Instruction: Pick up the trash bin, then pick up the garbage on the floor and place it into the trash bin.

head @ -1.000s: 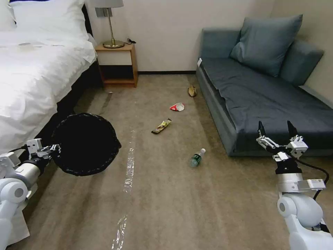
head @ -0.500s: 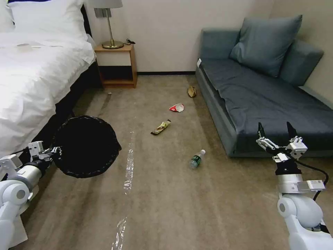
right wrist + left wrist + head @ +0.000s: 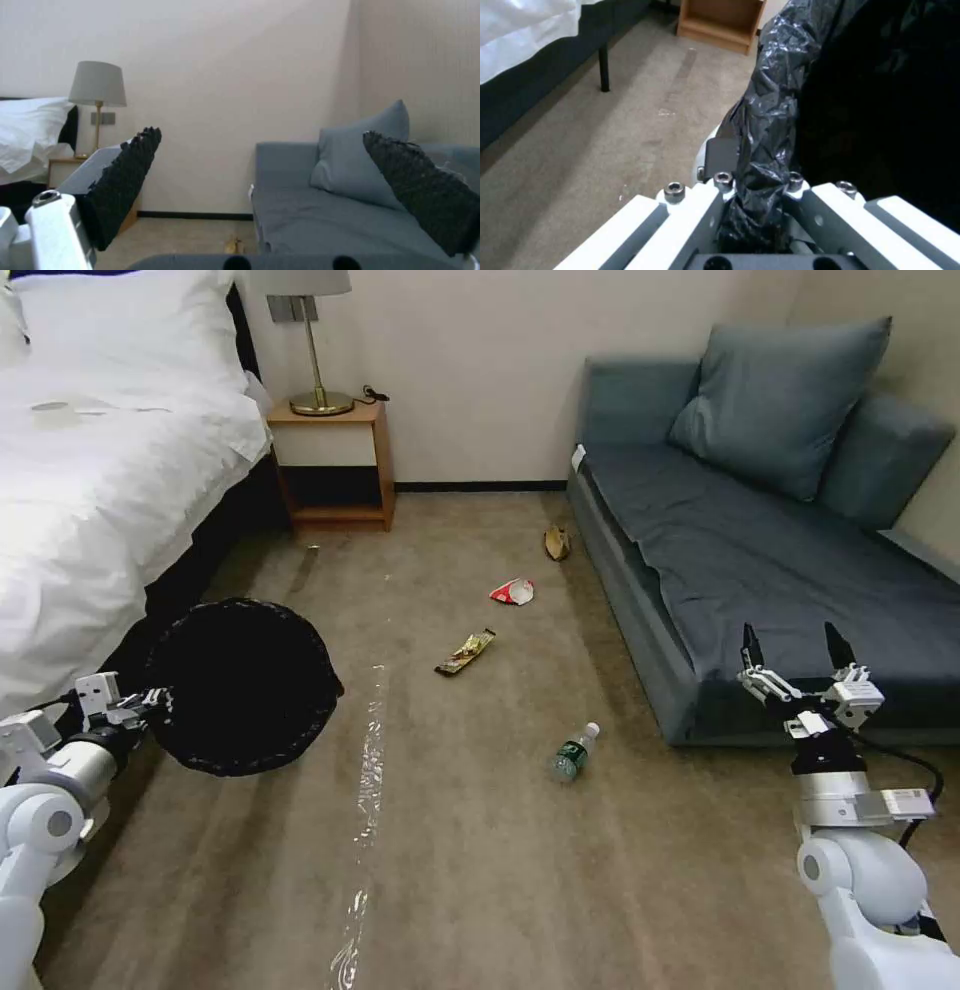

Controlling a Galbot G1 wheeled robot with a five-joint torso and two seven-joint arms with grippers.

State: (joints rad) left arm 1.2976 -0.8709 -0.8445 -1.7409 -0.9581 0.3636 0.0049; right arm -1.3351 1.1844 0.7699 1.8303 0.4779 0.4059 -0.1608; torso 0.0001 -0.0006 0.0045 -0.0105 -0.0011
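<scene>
My left gripper (image 3: 160,702) is shut on the rim of the trash bin (image 3: 245,685), which hangs off the floor at the left with its black liner facing the camera. In the left wrist view the liner (image 3: 770,123) is pinched between the fingers. The garbage lies on the carpet: a clear bottle (image 3: 573,752) with a green label, a yellow-brown wrapper (image 3: 465,651), a red-and-white packet (image 3: 513,591) and a banana peel (image 3: 556,541) by the sofa. My right gripper (image 3: 795,650) is held up open at the right, in front of the sofa, holding nothing.
A white bed (image 3: 90,490) runs along the left, a wooden nightstand (image 3: 333,460) with a lamp at the back wall. A blue-grey sofa (image 3: 760,560) fills the right side. A shiny tape strip (image 3: 370,770) runs along the carpet.
The whole head view has shifted slightly, so the camera moved; litter sits a little lower in the picture. The bin stays in the left gripper and the right gripper stays open.
</scene>
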